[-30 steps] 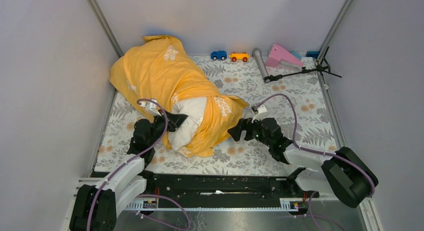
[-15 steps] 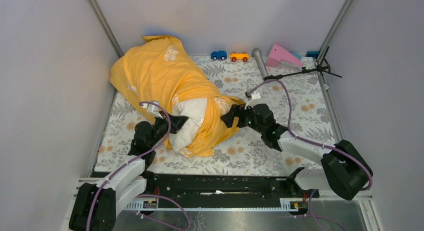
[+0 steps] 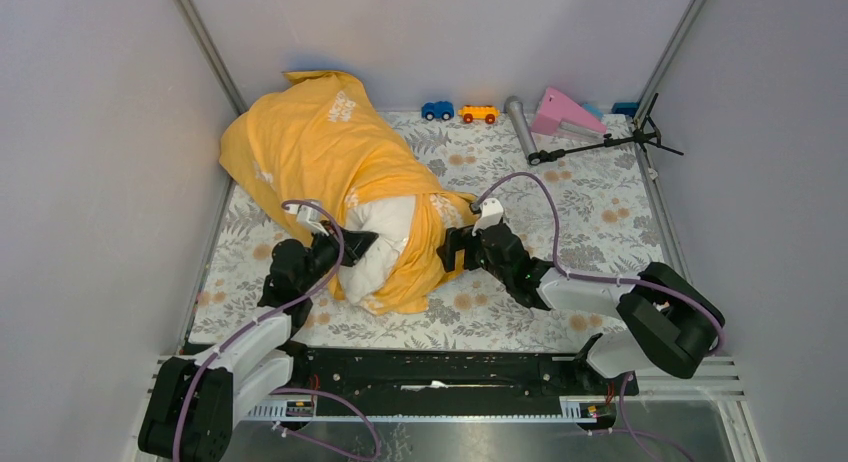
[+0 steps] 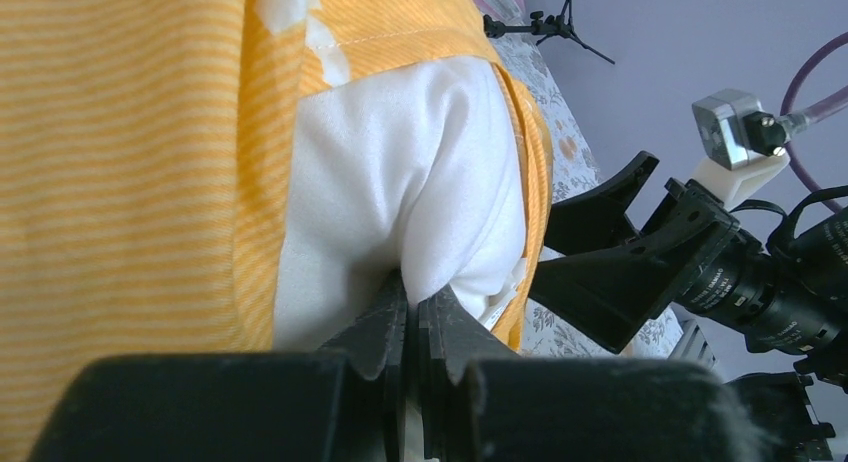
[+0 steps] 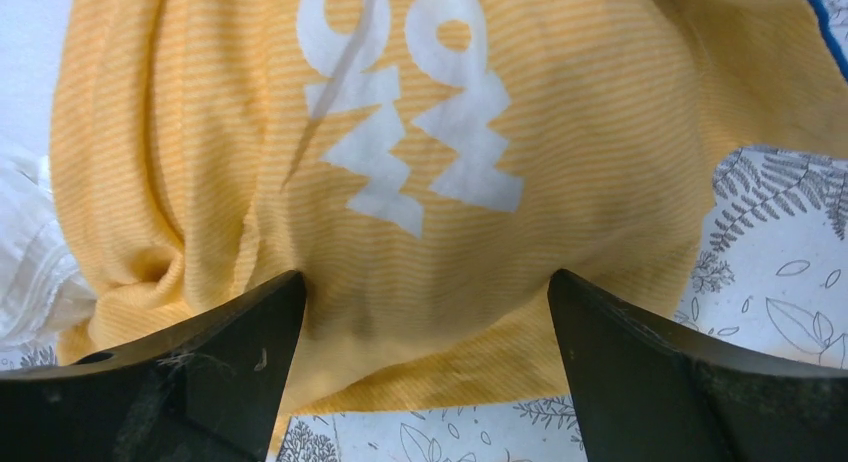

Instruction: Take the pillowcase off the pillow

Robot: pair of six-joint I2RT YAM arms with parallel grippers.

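Observation:
The yellow-orange pillowcase (image 3: 320,147) with white lettering lies over the table's left half, still around most of the pillow. The off-white pillow (image 3: 385,237) sticks out of its open near end. My left gripper (image 3: 352,246) is shut on a fold of the pillow's white corner; the pinch shows in the left wrist view (image 4: 413,300), with the pillow (image 4: 400,172) above it. My right gripper (image 3: 450,250) is open at the pillowcase's right edge. In the right wrist view its gripper (image 5: 425,292) straddles the lettered pillowcase (image 5: 400,152), its fingers (image 5: 240,332) wide apart.
A floral table cloth (image 3: 560,212) covers the table. At the back stand a blue toy car (image 3: 437,110), an orange toy car (image 3: 479,113), a grey cylinder (image 3: 519,125), a pink wedge (image 3: 562,111) and a black tripod (image 3: 610,142). Grey walls close in left and right.
My right gripper has moved left across the cloth and now sits open against the pillowcase's right edge. My left gripper has stayed shut on the pillow corner.

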